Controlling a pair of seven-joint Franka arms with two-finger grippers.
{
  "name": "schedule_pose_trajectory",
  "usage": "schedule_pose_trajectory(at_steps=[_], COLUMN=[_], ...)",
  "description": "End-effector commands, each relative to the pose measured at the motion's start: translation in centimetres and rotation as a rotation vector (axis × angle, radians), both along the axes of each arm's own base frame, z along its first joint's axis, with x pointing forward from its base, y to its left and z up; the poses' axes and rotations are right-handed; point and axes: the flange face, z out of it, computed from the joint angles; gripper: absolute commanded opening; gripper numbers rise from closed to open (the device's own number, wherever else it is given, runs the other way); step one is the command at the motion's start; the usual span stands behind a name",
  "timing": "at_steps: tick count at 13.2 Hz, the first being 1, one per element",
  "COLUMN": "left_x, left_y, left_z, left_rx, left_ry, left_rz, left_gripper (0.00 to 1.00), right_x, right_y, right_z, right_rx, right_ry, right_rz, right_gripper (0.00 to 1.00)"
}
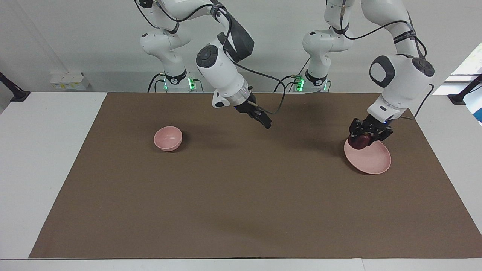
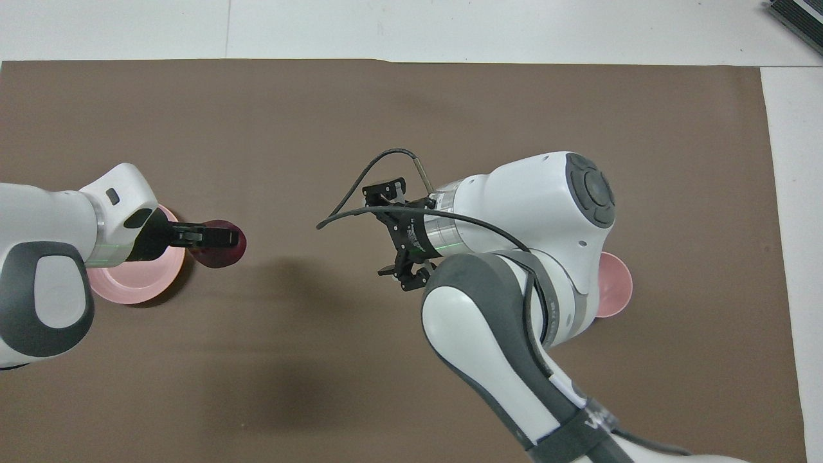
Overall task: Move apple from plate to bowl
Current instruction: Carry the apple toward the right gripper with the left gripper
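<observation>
Plate [image 1: 372, 160] at the left arm's end of the surface [image 1: 241, 210]; bowl [image 1: 168, 138] well apart, toward the right arm's end. Apple [image 1: 359, 141] in the left end effector [image 1: 364, 138], raised over the plate's rim.

White table [image 1: 45, 158], brown mat [image 1: 241, 203] on it, plain pale wall [image 1: 75, 34], bright window [image 1: 469, 64] at one edge
</observation>
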Motion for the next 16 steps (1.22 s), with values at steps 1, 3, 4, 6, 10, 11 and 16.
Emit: schedule_pose_trajectory(at_steps=[1,3,4,6,10,11,16], left_x=[-0.7,-0.8,-1.0,-1.2,-2.4,-2.6,-3.1], left_y=[-2.4,-4.7,-5.9,-8.0,-12.0,-12.4,-13.4], left_z=[0.7,1.3,1.5,2.1,2.5,2.5,2.5], left_rx=[-0.153,-0.252,-0.298,-0.368,-0.385,-0.386,-0.386], left_ry=[0.0,-0.021,-0.029,-0.058,-0.1,-0.099,-0.102], left_rz=[0.073,0.122,0.145,0.189,0.176,0.17,0.156], left_gripper=[0.0,0.0,0.0,0.0,0.0,0.0,0.0], right_x=[1.0,1.3,1.4,2.0,2.9,3.0,2.9], right_y=[-1.3,-1.2,-0.7,-0.6,-0.2,-0.3,0.1], right_z=[0.0,-1.5,-2.8,-4.3,-5.4,-5.4,-5.4], right_rx=[0.069,0.081,0.077,0.096,0.195,0.227,0.247], right_ry=[0.057,0.098,0.111,0.139,0.158,0.157,0.163], right_rz=[-0.07,-0.083,-0.085,-0.104,-0.113,-0.118,-0.117], right_gripper=[1.0,1.0,1.0,1.0,1.0,1.0,1.0])
